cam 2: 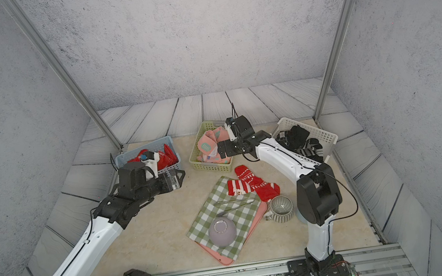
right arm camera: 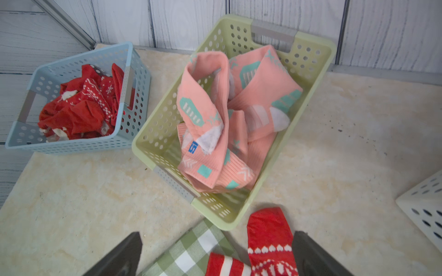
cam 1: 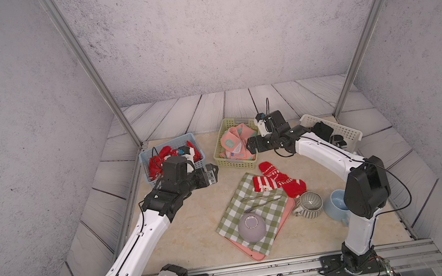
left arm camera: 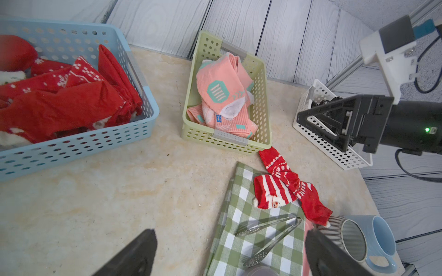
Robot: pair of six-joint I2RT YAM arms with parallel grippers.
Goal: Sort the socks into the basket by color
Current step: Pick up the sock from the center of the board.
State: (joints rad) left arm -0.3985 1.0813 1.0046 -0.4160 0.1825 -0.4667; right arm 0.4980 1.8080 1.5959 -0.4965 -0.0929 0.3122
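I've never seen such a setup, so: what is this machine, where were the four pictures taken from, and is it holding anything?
Two robot arms stand at a table's edge, each ending in a two-fingered gripper. Two pictures look down from above; two come from cameras on the wrists. Baskets hold sorted socks: red socks in the blue basket, pink socks in the green basket, dark socks in the white basket. Two loose red socks lie partly on a checked cloth, near tongs, a bowl and two mugs. The left gripper and right gripper are both open and empty.
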